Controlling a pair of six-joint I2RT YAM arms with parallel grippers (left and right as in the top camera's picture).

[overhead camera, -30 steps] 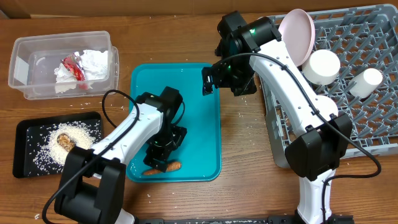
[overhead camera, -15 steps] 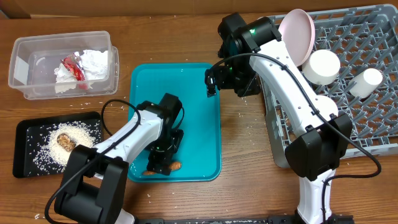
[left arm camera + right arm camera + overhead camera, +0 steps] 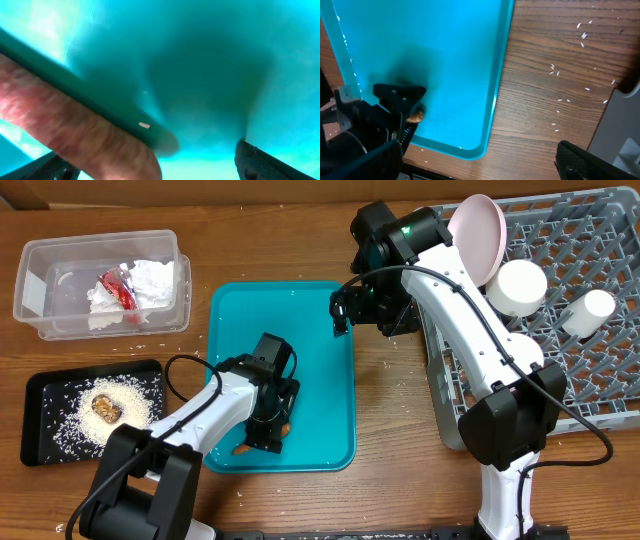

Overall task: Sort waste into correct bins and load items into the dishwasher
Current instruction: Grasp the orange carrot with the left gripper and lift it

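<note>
The orange carrot piece (image 3: 243,450) lies at the front edge of the teal tray (image 3: 300,330). My left gripper (image 3: 266,430) is down on it and hides most of it from above. In the left wrist view the carrot (image 3: 75,130) fills the lower left, between the wide-open fingers (image 3: 160,167). It also shows in the right wrist view (image 3: 416,116). My right gripper (image 3: 340,310) hovers open and empty over the tray's far right edge; its fingers (image 3: 470,162) are spread. The clear tub (image 3: 40,290) holds the napkin (image 3: 152,280) and red wrapper (image 3: 118,288). The black tray (image 3: 45,395) holds rice and the brown lump (image 3: 103,407).
The grey dish rack (image 3: 590,370) at the right holds the pinkish plate (image 3: 478,235), a white cup (image 3: 520,286) and another white piece (image 3: 587,311). Loose rice grains (image 3: 570,85) lie on the wood between the teal tray and the rack.
My left gripper has moved toward the tray's front edge and come down over the carrot, which now is mostly covered. The right gripper shifted slightly, then held still.
</note>
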